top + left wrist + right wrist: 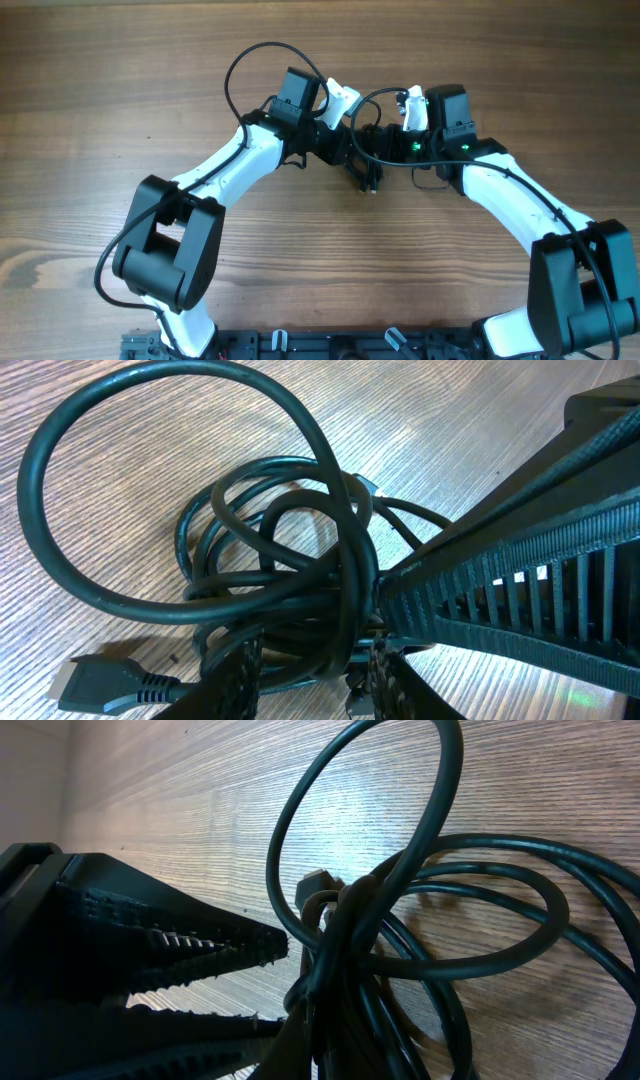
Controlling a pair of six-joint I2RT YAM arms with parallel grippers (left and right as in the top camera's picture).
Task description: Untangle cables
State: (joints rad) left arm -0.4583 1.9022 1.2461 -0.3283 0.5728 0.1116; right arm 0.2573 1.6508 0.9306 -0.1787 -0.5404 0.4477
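my left gripper (310, 682) has one finger on each side of the cables (345, 560), with the packed cords running between them. the view is too close and dark for me to tell whether it is pinching them or only straddling them. my right gripper (268, 982) is clenched on the same bundle, its ribbed fingers (200, 945) meeting the cords at the tight knot where they bunch together. in the left wrist view one of those ribbed fingers comes into the knot from the right. out from the knot, one big open loop (318, 440) arches up and to the left of it and smaller loops coil close around it. a dark plug (100, 682) shows against the wood to the lower left of the knot. in the right wrist view a small plug end (318, 880) sits right against the knot, with more loops fanning out to its right. from overhead, the bundle is held above the wooden table (300, 270) between the two grippers, with an arm reaching in to it from either side.
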